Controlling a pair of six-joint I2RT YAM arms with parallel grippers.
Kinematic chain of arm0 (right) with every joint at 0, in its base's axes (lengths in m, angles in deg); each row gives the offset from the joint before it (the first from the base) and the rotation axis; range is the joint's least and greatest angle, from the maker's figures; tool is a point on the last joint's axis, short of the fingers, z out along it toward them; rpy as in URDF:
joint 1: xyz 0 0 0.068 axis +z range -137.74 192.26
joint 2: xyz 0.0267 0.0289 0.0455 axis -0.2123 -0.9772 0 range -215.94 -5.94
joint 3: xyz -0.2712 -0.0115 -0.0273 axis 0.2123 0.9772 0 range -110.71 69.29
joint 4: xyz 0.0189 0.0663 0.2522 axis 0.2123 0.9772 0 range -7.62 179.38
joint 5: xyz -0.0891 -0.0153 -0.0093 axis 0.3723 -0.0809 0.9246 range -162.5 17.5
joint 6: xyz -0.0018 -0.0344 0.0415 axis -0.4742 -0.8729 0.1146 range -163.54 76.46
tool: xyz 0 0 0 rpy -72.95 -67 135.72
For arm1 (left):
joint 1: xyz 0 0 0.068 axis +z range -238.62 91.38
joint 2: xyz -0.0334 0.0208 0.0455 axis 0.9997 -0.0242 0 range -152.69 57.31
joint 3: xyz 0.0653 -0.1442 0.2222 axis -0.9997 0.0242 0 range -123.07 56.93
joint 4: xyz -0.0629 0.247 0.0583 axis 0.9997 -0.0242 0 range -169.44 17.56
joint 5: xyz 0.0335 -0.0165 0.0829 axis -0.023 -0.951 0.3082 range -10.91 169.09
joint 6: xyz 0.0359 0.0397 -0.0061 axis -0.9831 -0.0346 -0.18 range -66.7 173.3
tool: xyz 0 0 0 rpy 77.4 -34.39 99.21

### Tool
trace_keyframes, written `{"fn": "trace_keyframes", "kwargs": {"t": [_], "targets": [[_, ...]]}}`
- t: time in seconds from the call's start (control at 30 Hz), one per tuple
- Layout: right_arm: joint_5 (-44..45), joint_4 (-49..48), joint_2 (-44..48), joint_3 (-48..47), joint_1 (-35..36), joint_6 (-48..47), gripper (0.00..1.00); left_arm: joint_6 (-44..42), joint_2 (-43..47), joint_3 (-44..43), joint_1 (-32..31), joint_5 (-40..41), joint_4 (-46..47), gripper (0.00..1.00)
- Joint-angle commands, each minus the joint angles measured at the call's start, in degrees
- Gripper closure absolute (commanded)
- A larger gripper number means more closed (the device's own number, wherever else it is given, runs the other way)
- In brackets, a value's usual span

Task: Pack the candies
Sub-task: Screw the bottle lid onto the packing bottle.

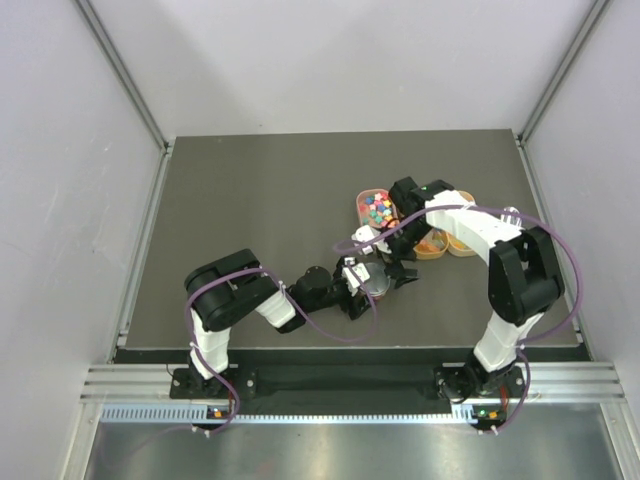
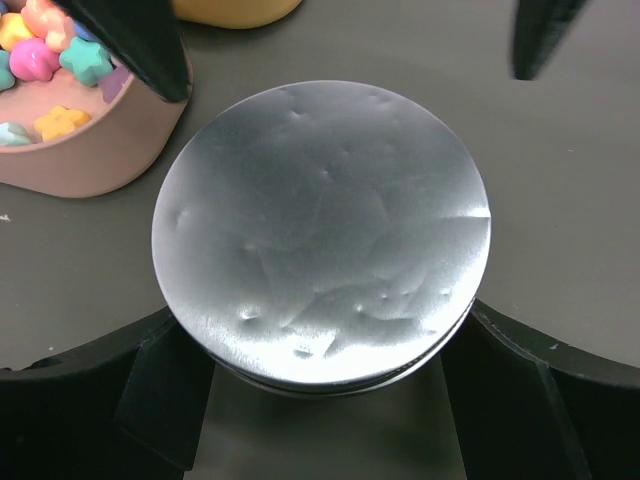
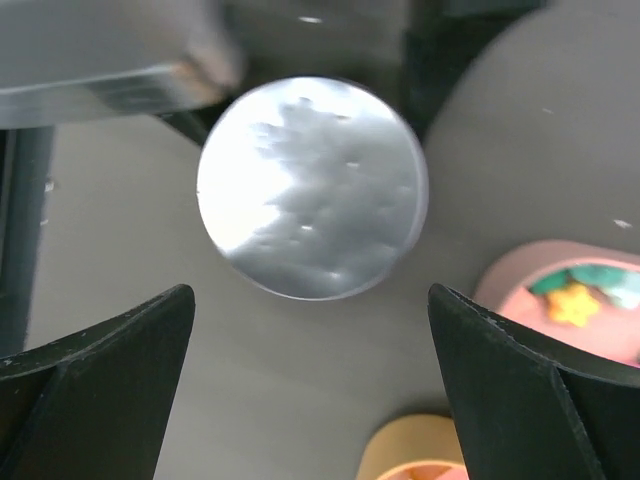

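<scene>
Dark grey desk [image 1: 250,200], a pink tray [image 1: 361,203] of bright candies [image 1: 378,210] towards the back right, two orange trays [image 1: 465,250] just beside it, a small round jar [image 1: 376,279] with a shiny silver lid [image 2: 320,230] nearer the front

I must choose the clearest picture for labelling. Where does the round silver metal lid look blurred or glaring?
Left wrist view: the round silver metal lid is sharp, dents clear, mild sheen. Right wrist view: it is out of focus, its left side washed out white. Top view: even light, lid too small to judge.
</scene>
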Motion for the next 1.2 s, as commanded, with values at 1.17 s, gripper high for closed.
{"fn": "trace_keyframes", "kwargs": {"t": [1.17], "targets": [[2.4,3.5,17.8,12.6,7.7,10.0,0.0,-3.6,-0.6,2.5,0.8,4.1,-10.5,0.25]]}}
